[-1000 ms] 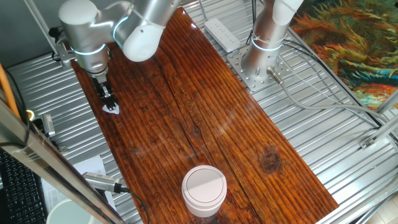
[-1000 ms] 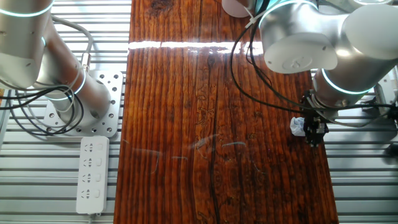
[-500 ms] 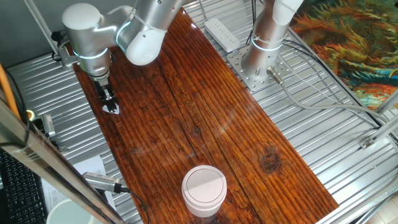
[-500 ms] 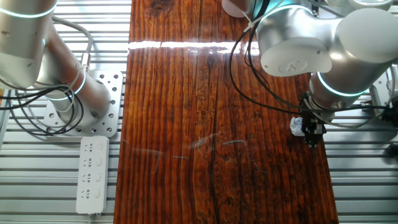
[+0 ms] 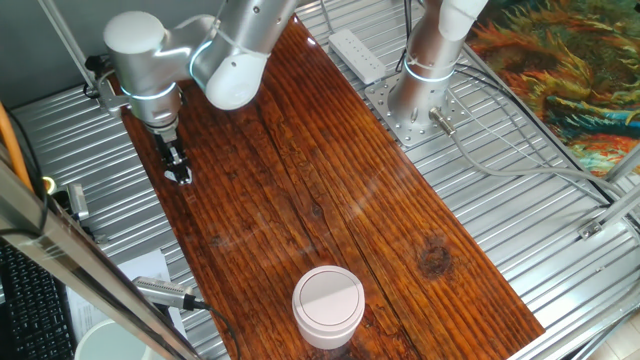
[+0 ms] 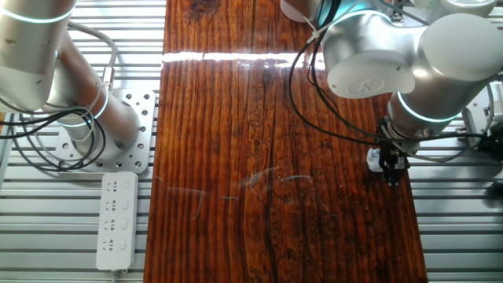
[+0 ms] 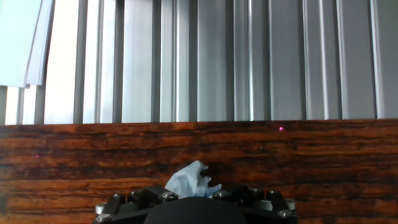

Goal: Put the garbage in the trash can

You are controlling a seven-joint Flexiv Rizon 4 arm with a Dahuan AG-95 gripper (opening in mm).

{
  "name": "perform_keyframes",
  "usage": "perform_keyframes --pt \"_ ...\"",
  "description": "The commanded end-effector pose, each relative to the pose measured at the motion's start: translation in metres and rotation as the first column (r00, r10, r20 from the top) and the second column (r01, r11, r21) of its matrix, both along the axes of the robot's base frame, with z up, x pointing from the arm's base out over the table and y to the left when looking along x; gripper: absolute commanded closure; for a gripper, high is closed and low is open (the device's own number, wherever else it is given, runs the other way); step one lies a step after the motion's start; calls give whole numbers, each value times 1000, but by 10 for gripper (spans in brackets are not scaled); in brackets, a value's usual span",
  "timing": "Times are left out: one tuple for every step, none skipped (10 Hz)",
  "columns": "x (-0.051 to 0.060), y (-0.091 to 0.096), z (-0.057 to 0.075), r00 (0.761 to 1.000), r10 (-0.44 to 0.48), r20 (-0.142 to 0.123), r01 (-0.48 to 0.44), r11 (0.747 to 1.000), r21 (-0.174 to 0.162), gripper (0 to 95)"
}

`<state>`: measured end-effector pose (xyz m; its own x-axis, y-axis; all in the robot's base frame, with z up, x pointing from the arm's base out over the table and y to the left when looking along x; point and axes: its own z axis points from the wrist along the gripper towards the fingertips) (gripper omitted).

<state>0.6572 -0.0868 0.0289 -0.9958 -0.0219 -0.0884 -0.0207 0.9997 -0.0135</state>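
Observation:
The garbage (image 7: 190, 179) is a small crumpled white-grey wad. In the hand view it pokes up from between the dark jaws at the bottom edge, over the wooden table. My gripper (image 5: 181, 173) points down at the table's far left edge and is shut on the garbage; from this side the fingers nearly hide the wad. In the other fixed view the garbage (image 6: 376, 159) shows white beside the gripper (image 6: 391, 165). The trash can (image 5: 328, 305), pale pinkish-white with a flat white lid, stands upright at the near end of the table, far from the gripper.
A white power strip (image 5: 357, 55) lies on the ribbed metal top beside the base of a second arm (image 5: 424, 95). A plain white bucket rim (image 5: 100, 342) shows at the bottom left. Past the table edge, white sheets (image 7: 18, 43) lie on the metal slats.
The arm has shifted slightly along the table edge. The wad, plainly white under the fingertips a second ago, is now mostly covered by them in the fixed view.

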Motion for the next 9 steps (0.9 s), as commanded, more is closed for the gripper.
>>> perform_keyframes --pt "1 0 0 1000 -4 -2 4 1000 0 380" --pt "1 0 -1 1000 -5 -3 5 1000 1 380" --pt "1 0 -1 1000 -9 -5 9 1000 2 570" --pt "1 0 -1 1000 -10 -6 10 1000 3 570" --pt "1 0 -1 1000 -14 -7 14 1000 3 760" --pt "1 1 -2 1000 -17 -8 17 1000 4 760" --pt "1 1 -2 1000 -21 -8 21 1000 5 760" --pt "1 2 -1 1000 -24 -10 24 1000 7 950" --pt "1 2 -1 1000 -26 -12 26 1000 10 950"
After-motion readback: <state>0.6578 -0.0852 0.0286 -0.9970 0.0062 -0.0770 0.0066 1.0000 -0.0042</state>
